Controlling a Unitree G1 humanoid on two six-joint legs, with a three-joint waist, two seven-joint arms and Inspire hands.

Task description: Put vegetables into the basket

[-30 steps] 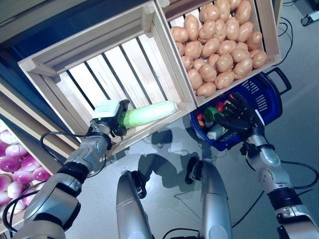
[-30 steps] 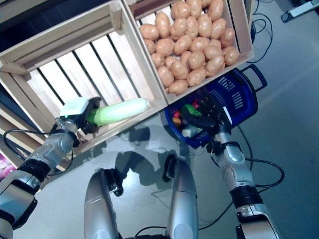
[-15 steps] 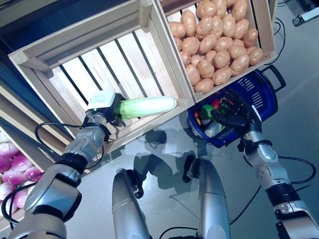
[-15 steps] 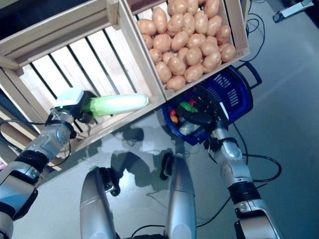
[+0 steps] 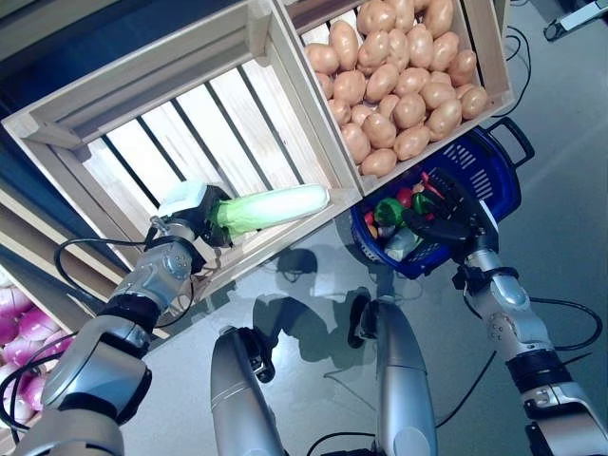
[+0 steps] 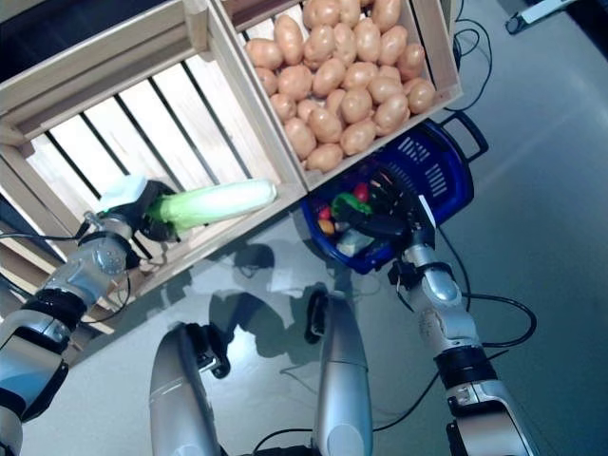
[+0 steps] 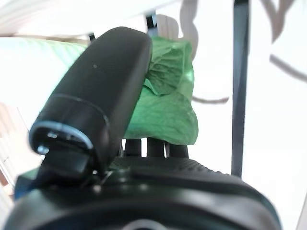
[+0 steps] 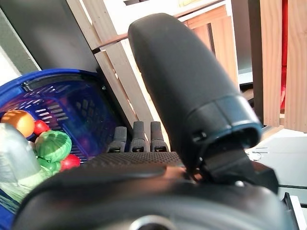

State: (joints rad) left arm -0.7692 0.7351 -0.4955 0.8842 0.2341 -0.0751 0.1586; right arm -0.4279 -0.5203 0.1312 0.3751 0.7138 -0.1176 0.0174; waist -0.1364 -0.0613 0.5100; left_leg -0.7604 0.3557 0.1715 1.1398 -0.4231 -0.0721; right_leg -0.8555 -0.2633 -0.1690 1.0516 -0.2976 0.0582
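Observation:
My left hand (image 5: 193,224) is shut on the leafy end of a long pale-green cabbage (image 5: 275,206), which still lies inside the slatted wooden crate along its lower edge. The left wrist view shows the thumb (image 7: 100,100) pressed over the green leaves (image 7: 168,96). The blue basket (image 5: 489,171) hangs to the right below the potato crate. My right hand (image 5: 446,223) is open at its near rim. Inside lie a green vegetable (image 5: 388,211), a red one (image 5: 404,198) and others.
A wooden crate full of potatoes (image 5: 399,85) stands right of the slatted crate, directly above the basket. Purple onions (image 5: 24,323) fill a lower shelf at the far left. Grey floor lies below.
The whole picture has shifted a little up and left, so the camera moved. My left hand, open before, has just closed on the cabbage by the crate's edge, and my right hand is still at the basket.

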